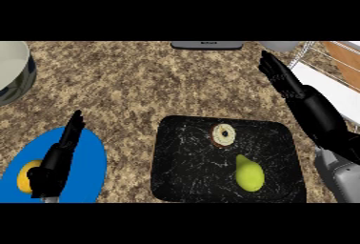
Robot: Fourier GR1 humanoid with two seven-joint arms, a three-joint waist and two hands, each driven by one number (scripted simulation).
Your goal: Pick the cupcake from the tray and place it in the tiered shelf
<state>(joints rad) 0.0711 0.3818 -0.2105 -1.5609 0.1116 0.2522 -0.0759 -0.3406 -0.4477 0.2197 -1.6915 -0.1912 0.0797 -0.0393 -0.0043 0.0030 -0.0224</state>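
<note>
Head view, steeply down onto a speckled brown counter. Lower middle of the frame: a black tray with white flecks, bearing two things. Near its upper middle, the cupcake, tipped on its side so the pale round face and brown rim show. Below and to the right of it, a yellow-green pear, apart from the cupcake. Lower left: a blue plate with a yellow fruit partly hidden under the left hand. That hand held edge-on over the plate, fingers straight and pressed together, pointing toward the top of the frame, holding nothing; most likely parked out of the way. Right side: right hand high in the upper right, fingers straight and together, empty, forearm slanting down to the lower right edge. Well apart from the cupcake, nearer the white tiered shelf in the upper right corner. Cupcake untouched on the tray, so the pick not yet done; probably a reach down and left called for, with care for the tipped cake's roll. Upper left: part of a grey bowl. Top middle: a grey object, too cropped to name.
</note>
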